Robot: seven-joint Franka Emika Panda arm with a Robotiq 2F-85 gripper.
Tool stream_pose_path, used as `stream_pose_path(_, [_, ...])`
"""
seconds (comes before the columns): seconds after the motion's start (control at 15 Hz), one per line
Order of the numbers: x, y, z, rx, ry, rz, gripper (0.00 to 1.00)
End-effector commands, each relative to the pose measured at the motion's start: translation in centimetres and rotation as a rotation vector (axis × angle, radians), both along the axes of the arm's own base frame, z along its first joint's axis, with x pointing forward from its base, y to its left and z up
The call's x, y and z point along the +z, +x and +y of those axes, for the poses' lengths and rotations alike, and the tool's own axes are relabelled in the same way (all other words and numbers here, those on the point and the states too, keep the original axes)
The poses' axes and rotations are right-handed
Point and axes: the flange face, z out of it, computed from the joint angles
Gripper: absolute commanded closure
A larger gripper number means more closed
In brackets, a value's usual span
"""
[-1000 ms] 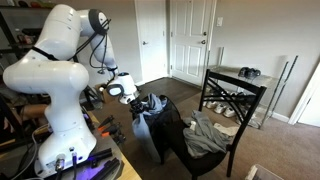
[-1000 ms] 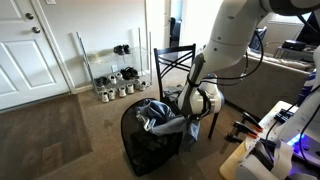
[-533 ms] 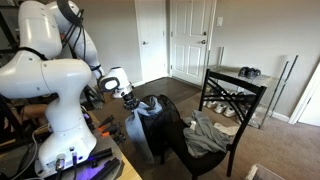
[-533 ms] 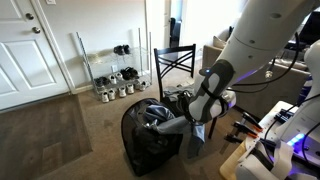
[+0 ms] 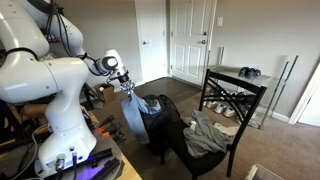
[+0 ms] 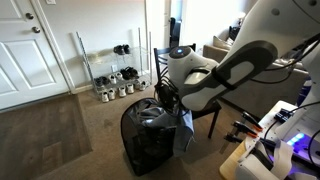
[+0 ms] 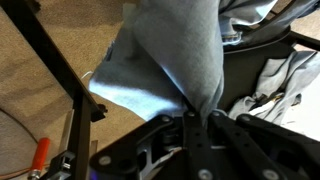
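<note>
Blue-grey garment (image 5: 132,112) hung from the gripper (image 5: 122,78), just beside the black mesh hamper (image 5: 165,130), its lower end down against the hamper's side. Arm pose: elbow high, forearm angled out and down, wrist above the hamper's near edge. In the wrist view the gripper (image 7: 190,120) had both fingers clenched on a bunched fold of the garment (image 7: 170,55), with cloth fanning out from the pinch, so the grasp looked firm. In an exterior view the big white arm link crossed in front of the chair, and I couldn't make out the fingers there. The garment (image 6: 185,125) showed as a strip draped outside the hamper wall (image 6: 140,150).

Containers:
- Hamper stood upright on the carpet, open top. More clothes (image 6: 150,113) were piled inside, grey and blue, up to about the rim. I couldn't tell individual pieces apart.
- Black chair (image 5: 235,100) stood just beside the hamper. A light grey heap of clothing (image 5: 208,135) lay on its seat, spilling over the front edge.
- Wire shoe rack (image 6: 110,75) stood against the wall, well apart from the hamper, with pairs of shoes on its shelves.
</note>
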Motion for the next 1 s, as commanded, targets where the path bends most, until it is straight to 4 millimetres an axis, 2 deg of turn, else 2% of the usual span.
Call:
stream_pose_path(0.0, [1.2,6.0,-2.8,0.011,0.029,0.045,0.96])
stream_pose_path(0.27, [-1.7,11.6,-9.1,-0.039,0.119,0.116,0.96])
stream_pose_path(0.47, [-3.2,13.9,-12.3,-0.046,0.169,0.147,0.96])
stream_pose_path(0.67, [-4.7,15.4,-13.0,-0.006,0.198,0.158,0.96])
stream_pose_path(0.93, [-5.5,15.6,-12.7,0.070,0.212,0.138,0.96])
